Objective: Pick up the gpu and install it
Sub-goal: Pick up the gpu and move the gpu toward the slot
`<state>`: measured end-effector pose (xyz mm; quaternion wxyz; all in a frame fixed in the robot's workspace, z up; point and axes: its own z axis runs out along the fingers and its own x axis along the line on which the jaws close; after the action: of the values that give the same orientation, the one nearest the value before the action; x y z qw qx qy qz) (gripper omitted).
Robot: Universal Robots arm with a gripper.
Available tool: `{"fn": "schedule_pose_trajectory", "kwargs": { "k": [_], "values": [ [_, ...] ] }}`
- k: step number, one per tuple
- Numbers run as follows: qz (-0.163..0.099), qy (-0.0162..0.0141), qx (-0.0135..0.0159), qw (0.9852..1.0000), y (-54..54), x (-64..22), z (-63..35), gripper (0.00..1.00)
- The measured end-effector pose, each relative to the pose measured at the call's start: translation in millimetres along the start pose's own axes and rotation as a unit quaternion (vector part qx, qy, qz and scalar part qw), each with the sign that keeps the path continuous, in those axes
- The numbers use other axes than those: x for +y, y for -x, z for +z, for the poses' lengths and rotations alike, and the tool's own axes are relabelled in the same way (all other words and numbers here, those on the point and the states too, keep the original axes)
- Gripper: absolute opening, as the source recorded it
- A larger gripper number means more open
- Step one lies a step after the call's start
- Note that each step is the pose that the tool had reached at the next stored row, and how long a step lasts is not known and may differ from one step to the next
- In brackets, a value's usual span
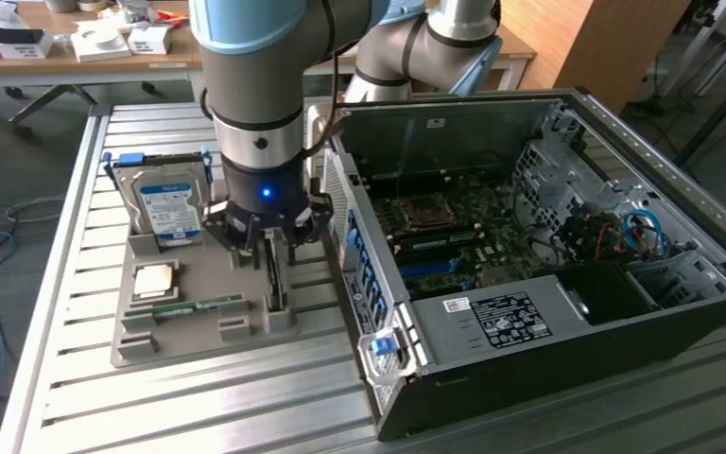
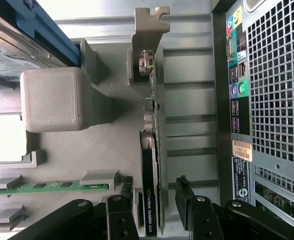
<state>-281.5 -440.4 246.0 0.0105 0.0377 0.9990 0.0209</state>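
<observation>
Grey printed-plastic tray on the slatted aluminium bench: at its three-o'clock edge in the exterior view, the thin gpu card with a silver end bracket stands on edge in its slot, black fingers spread wide astride it, holding nothing. An off-centre squeeze could cock the card against the slot walls. The open black computer case crowds three o'clock; nine o'clock is roomier.

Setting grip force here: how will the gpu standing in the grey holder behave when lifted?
Probably stiff: the gpu is a flat board with a metal bracket at one end. Likely light, though the bracket end may dip. Thin and on edge in the grey holder, it could tip if nudged by the open gripper straddling it.
</observation>
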Motion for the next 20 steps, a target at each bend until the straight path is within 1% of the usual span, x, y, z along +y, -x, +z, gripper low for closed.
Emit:
{"fn": "schedule_pose_trajectory", "kwargs": {
  "k": [3, 9, 14, 20],
  "values": [
    [0.0, 0.0, 0.0001, 1.0, -0.1, -0.2, 4.6, 0.47],
    [0.0, 0.0001, 0.0, 1.0, -0.1, 0.2, 5.5, 0.47],
    [0.0, 0.0, 0.0001, 1.0, -2.2, 9.5, 7.4, 0.47],
    [0.0, -0.0001, 0.0001, 1.0, -4.0, 11.5, 12.5, 0.47]
  ]
}}
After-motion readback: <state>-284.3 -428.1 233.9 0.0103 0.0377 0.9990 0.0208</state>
